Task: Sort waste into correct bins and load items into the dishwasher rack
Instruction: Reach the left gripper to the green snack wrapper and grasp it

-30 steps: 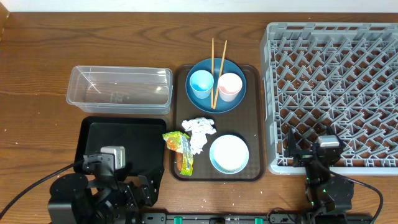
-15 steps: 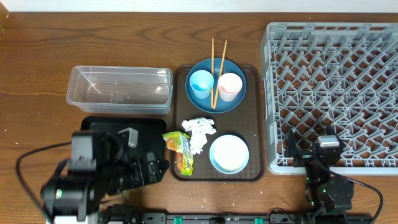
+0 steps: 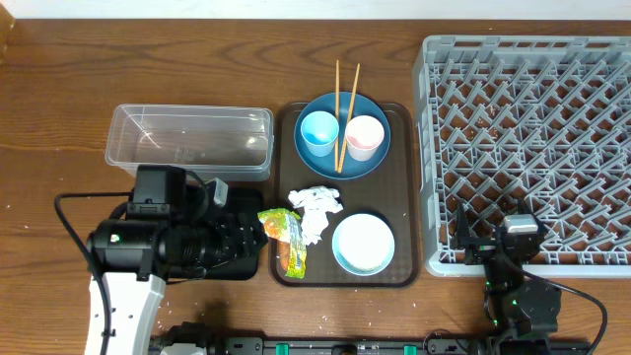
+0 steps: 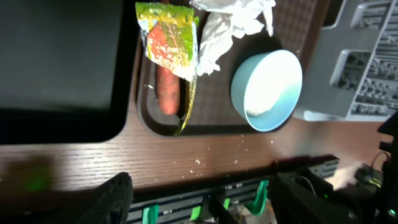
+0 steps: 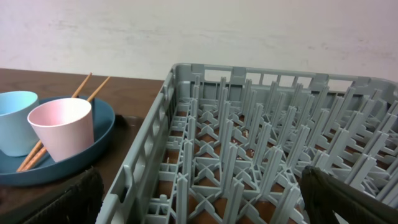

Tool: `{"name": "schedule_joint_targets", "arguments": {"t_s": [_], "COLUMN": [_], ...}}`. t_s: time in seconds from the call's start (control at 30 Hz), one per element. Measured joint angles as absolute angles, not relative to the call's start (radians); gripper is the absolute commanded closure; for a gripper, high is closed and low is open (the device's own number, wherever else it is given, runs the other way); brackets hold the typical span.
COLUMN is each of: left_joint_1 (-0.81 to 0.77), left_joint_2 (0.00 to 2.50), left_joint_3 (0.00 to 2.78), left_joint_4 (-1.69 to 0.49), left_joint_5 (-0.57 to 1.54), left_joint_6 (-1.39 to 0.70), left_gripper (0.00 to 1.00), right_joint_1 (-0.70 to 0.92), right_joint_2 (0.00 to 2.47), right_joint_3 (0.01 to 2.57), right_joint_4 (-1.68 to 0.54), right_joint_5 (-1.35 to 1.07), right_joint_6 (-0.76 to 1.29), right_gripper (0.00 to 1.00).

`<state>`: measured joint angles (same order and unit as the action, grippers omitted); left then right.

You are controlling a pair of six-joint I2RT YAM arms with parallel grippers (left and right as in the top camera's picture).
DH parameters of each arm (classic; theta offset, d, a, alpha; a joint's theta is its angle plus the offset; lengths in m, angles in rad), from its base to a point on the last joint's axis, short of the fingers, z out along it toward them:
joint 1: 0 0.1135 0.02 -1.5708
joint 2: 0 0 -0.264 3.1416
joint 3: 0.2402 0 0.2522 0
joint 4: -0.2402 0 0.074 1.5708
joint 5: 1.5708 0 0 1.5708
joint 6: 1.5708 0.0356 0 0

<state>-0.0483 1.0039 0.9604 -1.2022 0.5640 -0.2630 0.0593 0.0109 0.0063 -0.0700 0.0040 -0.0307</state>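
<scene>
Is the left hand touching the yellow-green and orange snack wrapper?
Apart. The left wrist view shows brown wooden table between the left hand and the yellow-green and orange snack wrapper.

Grey lattice rack [image 3: 527, 148]; dark blue plate [image 3: 314, 163]; light blue cup [image 3: 318, 130], pink cup [image 3: 364, 134]; white bowl [image 3: 363, 244]; white tissue [image 3: 315, 209]; yellow-green and orange wrapper [image 3: 283, 232]; tan chopsticks [image 3: 337, 89]; clear tub [image 3: 189, 141]; black tray [image 4: 56, 62]; brown tray [image 3: 404, 197]; dark brown wood-grain counter [image 3: 59, 89].

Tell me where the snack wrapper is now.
Overhead, the snack wrapper lies at the brown tray's left edge, beside the crumpled tissue, left of the white bowl.
</scene>
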Motion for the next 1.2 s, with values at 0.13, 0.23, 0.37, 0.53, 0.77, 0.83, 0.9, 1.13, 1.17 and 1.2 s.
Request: {"name": "schedule_joint_targets", "arguments": {"t_s": [0.13, 0.23, 0.37, 0.53, 0.77, 0.83, 0.9, 1.13, 1.17, 1.2], "left_joint_1": [-0.149, -0.255, -0.395, -0.513, -0.623, -0.635, -0.64, -0.64, -0.64, -0.64], "left_joint_2": [0.995, 0.995, 0.995, 1.005, 1.093, 1.129, 1.173, 1.312, 1.33, 1.35], "left_joint_3": [0.96, 0.96, 0.96, 0.96, 0.93, 0.913, 0.904, 0.902, 0.902, 0.902], "left_joint_4": [-1.151, -1.11, -1.091, -1.061, -0.976, -0.961, -0.946, -0.863, -0.854, -0.847], "left_joint_5": [0.488, 0.434, 0.311, 0.181, 0.126, 0.12, 0.115, 0.104, 0.104, 0.104], "left_joint_6": [-0.338, -0.394, -0.475, -0.581, -0.658, -0.665, -0.675, -0.682, -0.682, -0.683], "left_gripper": [0.28, 0.3, 0.33, 0.41, 0.42, 0.42, 0.42, 0.42, 0.42, 0.42], "right_joint_1": [0.059, 0.059, 0.059, 0.059, 0.059, 0.059, 0.059, 0.059, 0.059, 0.059], "right_joint_2": [0.011, 0.011, 0.011, 0.011, 0.011, 0.011, 0.011, 0.011, 0.011, 0.011], "right_joint_3": [0.006, 0.006, 0.006, 0.006, 0.006, 0.006, 0.006, 0.006, 0.006, 0.006], "right_joint_4": [-0.07, -0.07, -0.07, -0.07, -0.07, -0.07, -0.07, -0.07, -0.07, -0.07], "right_joint_5": [0.004, 0.004, 0.004, 0.004, 0.004, 0.004, 0.004, 0.004, 0.004, 0.004], "right_joint_6": [-0.031, -0.031, -0.031, -0.031, -0.031, -0.031, -0.031, -0.031, -0.031, -0.031], "right_gripper": [0.01, 0.01, 0.01, 0.01, 0.01, 0.01, 0.01, 0.01, 0.01, 0.01]}}
